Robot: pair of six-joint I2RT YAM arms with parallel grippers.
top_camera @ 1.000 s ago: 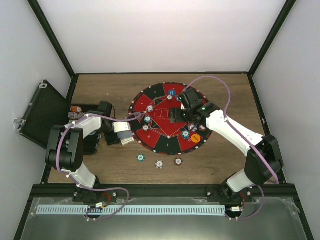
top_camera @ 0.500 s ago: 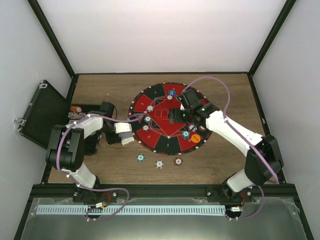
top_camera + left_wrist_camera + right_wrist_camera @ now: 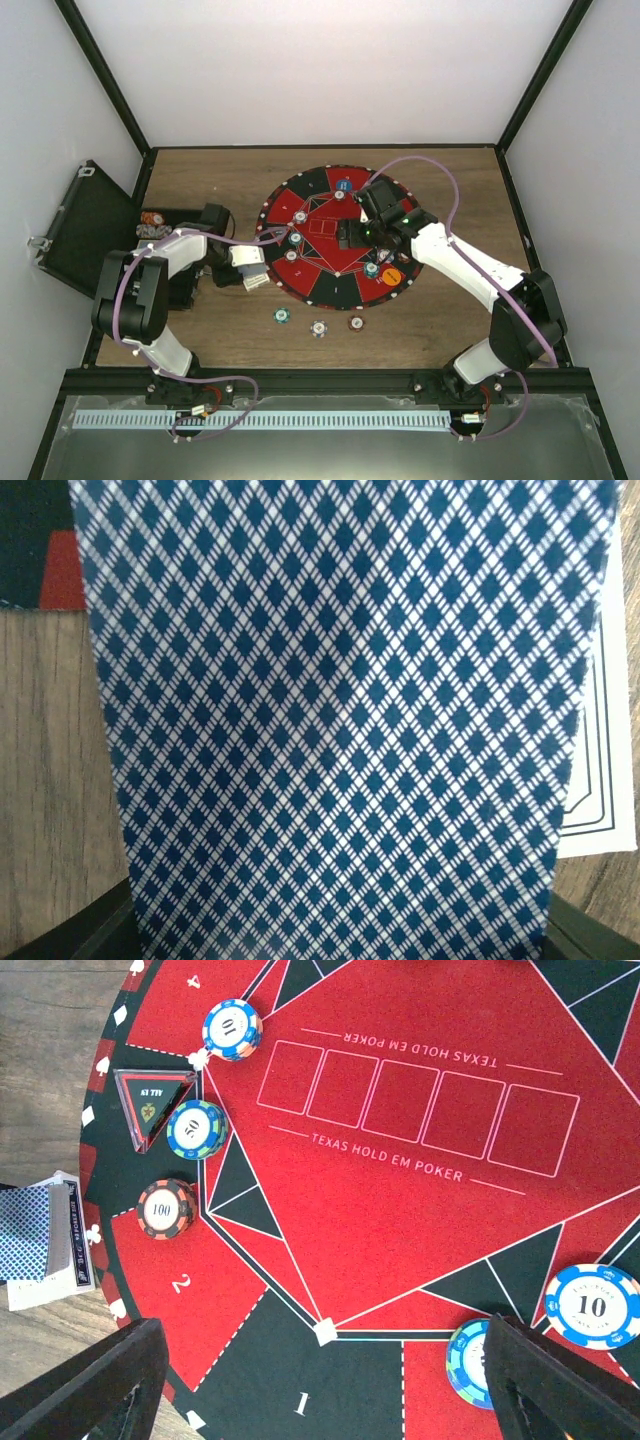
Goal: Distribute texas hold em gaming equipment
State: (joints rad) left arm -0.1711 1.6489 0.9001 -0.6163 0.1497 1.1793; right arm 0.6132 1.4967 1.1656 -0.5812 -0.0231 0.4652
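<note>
Left fingers pinch playing cards at the mat's edge; right fingers spread above it.

A: Card deck, blue diamond backs, just beside the mat's left edge!
B: Rim chips there (10, 50, 100) lie flat; three loose chips on the table, orange button opposite.

A robot lab enclosure: white panel walls, black frame posts, wooden tabletop.
</note>
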